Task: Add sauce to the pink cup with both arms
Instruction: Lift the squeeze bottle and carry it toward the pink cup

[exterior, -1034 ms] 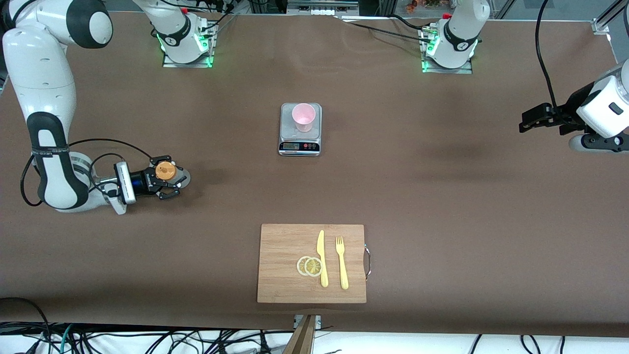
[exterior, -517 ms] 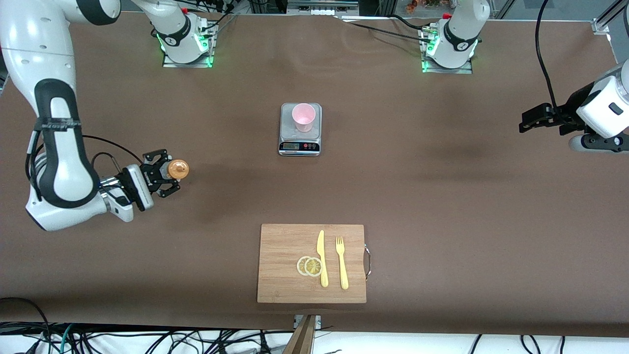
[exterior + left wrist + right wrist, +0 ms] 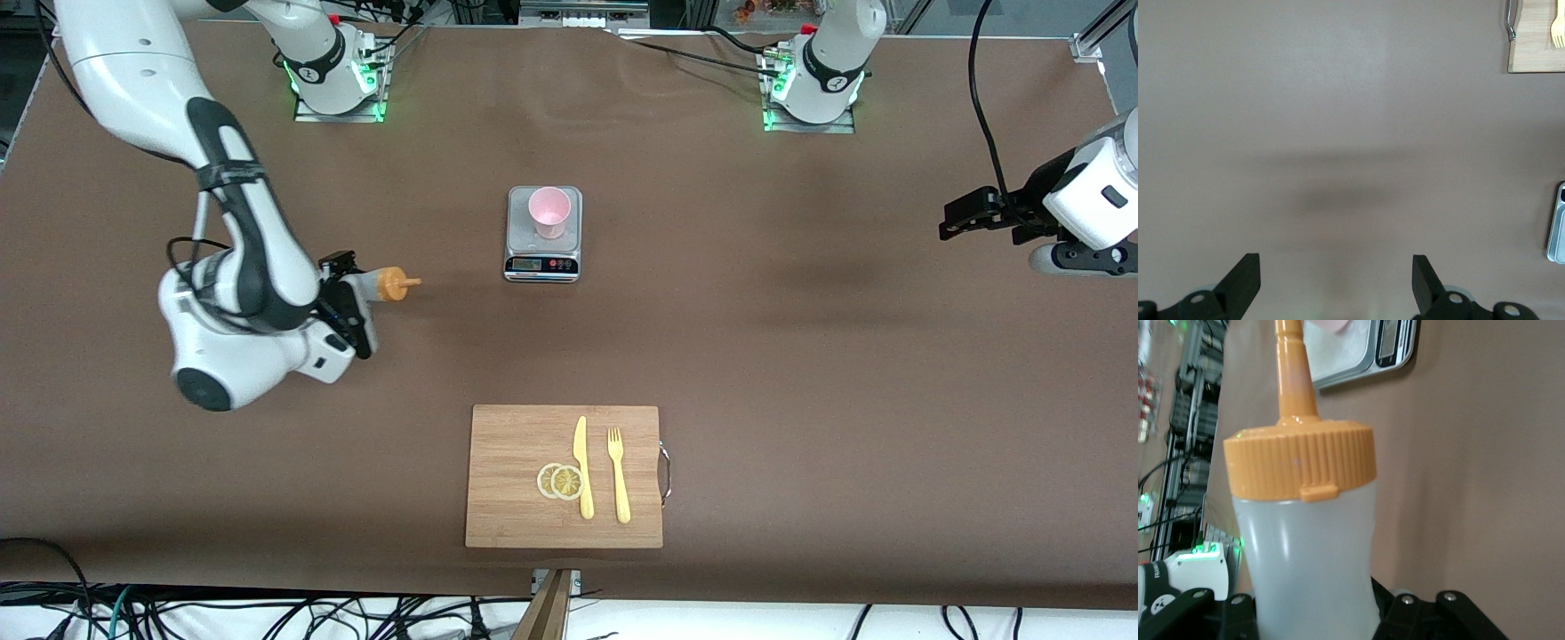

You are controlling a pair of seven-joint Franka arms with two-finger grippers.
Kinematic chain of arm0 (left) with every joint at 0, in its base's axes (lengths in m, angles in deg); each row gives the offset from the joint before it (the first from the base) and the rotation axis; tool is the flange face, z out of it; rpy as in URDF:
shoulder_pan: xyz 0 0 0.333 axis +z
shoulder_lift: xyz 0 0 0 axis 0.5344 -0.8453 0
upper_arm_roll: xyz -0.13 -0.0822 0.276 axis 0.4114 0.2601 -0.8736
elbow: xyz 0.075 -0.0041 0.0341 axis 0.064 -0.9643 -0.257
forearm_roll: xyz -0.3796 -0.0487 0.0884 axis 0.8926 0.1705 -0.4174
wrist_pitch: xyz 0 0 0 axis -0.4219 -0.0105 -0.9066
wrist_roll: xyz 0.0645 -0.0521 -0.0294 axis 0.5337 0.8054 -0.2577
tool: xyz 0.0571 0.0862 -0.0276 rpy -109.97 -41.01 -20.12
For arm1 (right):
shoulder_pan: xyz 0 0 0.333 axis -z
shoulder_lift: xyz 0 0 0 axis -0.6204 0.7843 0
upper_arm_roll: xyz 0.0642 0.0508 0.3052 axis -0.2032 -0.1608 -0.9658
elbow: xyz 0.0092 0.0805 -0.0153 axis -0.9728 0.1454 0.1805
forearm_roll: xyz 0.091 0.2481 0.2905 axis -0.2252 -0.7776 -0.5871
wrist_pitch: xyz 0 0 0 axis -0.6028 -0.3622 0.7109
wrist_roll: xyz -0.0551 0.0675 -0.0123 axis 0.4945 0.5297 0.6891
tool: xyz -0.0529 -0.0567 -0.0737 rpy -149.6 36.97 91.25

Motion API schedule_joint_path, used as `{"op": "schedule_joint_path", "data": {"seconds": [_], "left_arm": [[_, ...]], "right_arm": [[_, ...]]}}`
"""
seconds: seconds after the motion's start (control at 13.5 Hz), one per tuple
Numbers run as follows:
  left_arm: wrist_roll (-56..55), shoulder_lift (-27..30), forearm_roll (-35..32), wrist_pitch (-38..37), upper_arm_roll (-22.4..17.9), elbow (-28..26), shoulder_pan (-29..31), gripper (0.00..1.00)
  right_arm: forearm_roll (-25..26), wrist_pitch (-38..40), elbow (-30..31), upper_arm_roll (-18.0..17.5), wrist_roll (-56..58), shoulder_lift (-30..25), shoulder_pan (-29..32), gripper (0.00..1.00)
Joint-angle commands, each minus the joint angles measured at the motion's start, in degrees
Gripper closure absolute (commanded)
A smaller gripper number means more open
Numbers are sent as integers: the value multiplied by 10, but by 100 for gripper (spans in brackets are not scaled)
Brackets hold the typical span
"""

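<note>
The right gripper (image 3: pixel 351 298) is clamped on the sauce (image 3: pixel 378 286), holding it in the air tipped nearly sideways, orange nozzle aimed toward the scale (image 3: pixel 543 233), over bare table toward the right arm's end from the scale. The pink cup (image 3: pixel 548 212) stands upright on the scale's plate, well apart from the bottle. The left gripper (image 3: pixel 978 216) waits with its fingers spread and holding nothing, over the table well toward the left arm's end from the scale. The risk, as I judge it, is that sauce drips onto the table short of the scale because the bottle is already tilted, or that the nozzle knocks the light cup over.
</note>
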Motion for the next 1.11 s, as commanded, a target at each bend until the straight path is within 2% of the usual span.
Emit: {"op": "schedule_joint_path", "data": {"seconds": [0.0,0.22,0.44,1.03], "left_arm": [[12,-7,-11,-9,3,18,4,0],[13,-7,-11,-9,3,18,4,0],[13,-7,-11,-9,3,18,4,0],[13,-10,-10,-9,2,18,5,0]], "right_arm": [[78,4,2,-69,-87,-13,-9,100],[128,6,3,-129,-165,-14,-13,100],[173,13,7,-174,-229,-14,-27,100],[234,41,11,-181,-336,-14,-120,100]]}}
